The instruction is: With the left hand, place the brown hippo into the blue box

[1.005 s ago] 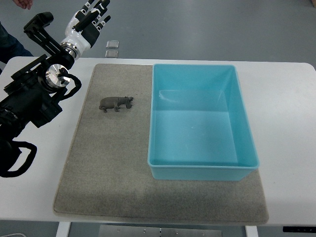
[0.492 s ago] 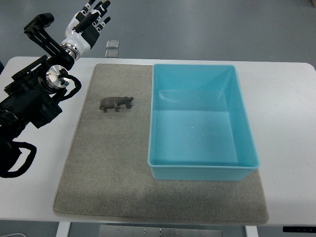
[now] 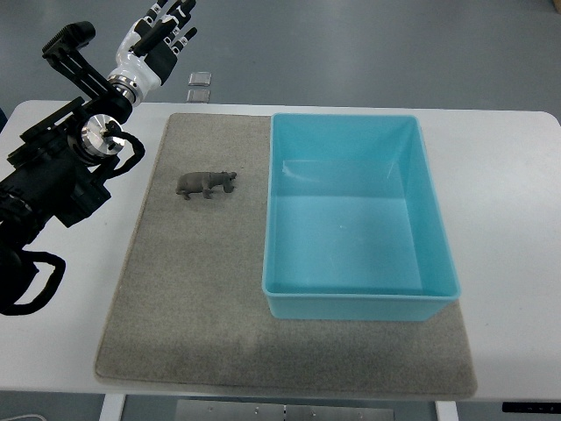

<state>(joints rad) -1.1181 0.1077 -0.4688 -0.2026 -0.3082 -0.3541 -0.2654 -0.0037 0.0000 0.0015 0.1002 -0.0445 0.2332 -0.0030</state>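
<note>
Left arm: comes in from the picture's left edge, black links over the white table (image 3: 53, 263), running up toward 1 o'clock.
Left hand (image 3: 158, 35): at the top left, beyond the far table edge, fingers (image 3: 175, 16) spread and pointing toward 1 o'clock, holding nothing.
Right hand: not in view, so the left is the only one placed to act.
Mat (image 3: 184, 307): grey, lying under both hippo and box.
Hippo (image 3: 205, 183): standing on the mat's far left part, upright on its legs, well apart from the hand.
Hippo from hand: toward 5 o'clock, down and slightly right in the picture.
Hippo axis: long axis runs roughly 9 to 3 o'clock, head at the 3 o'clock end, facing the box.
Hand versus axis: the fingers point away from the hippo, so I judge the wrist must turn back toward 5 o'clock before any grasp across the body.
Box (image 3: 351, 303): blue, open, nothing inside, just beside the hippo at its 3 o'clock, with a small strip of mat between.
Step in hand: the reach is not yet begun, by my reading; the hippo is untouched.
Carry: once gripped, a short lift over the near wall toward 3 o'clock should do.
</note>
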